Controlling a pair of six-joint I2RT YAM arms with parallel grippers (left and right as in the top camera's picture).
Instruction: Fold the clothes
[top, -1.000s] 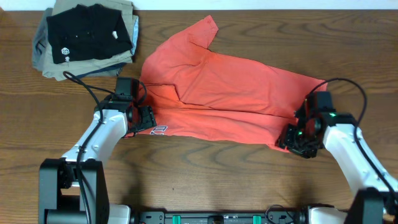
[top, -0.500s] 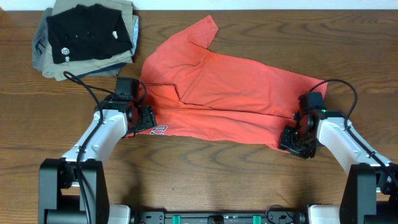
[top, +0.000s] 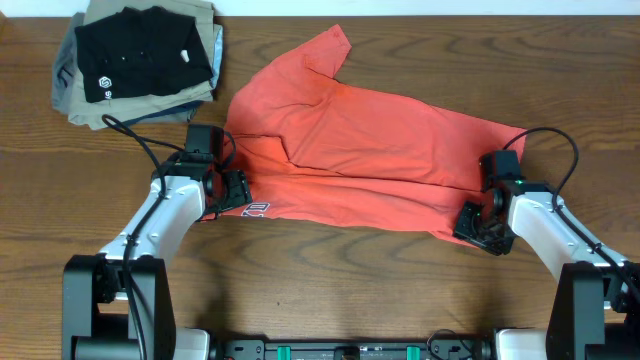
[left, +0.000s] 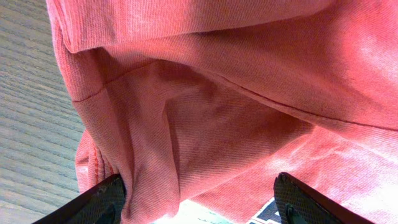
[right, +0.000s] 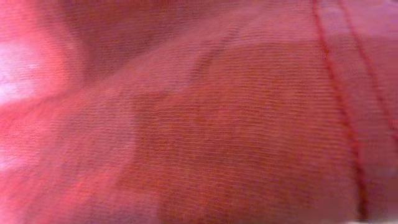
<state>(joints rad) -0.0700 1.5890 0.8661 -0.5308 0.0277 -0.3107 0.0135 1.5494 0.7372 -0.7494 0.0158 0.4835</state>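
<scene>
Dark wood-grain table (top: 400, 300) fills the overhead view, with 2 robot arms reaching in from the near edge toward a coral-red T-shirt (top: 360, 150) spread across the middle and right of the surface. The shirt lies mostly flat and partly doubled over itself, with a long crease running across its lower half and 1 sleeve (top: 325, 50) pointing toward the far edge. A scrap of white lettering (top: 258, 209) shows at the shirt's lower left edge, just beside the left gripper (top: 228, 190), which sits low at that edge. From the left wrist camera, its 2 dark fingers (left: 102, 199) stand wide apart at the bottom corners of the view, with bunched red cloth lying between and beyond them and bare wood to the left. The right gripper (top: 482, 222) rests at the shirt's lower right corner, at the hem. Its wrist camera shows nothing but close, blurred red fabric with a stitched seam on the right, so whether those fingers are spread or pinching the cloth cannot be told. At the far left corner, well apart from the T-shirt, a folded black shirt (top: 140, 50) with a small white logo lies on top of folded grey and khaki garments (top: 80, 108).
</scene>
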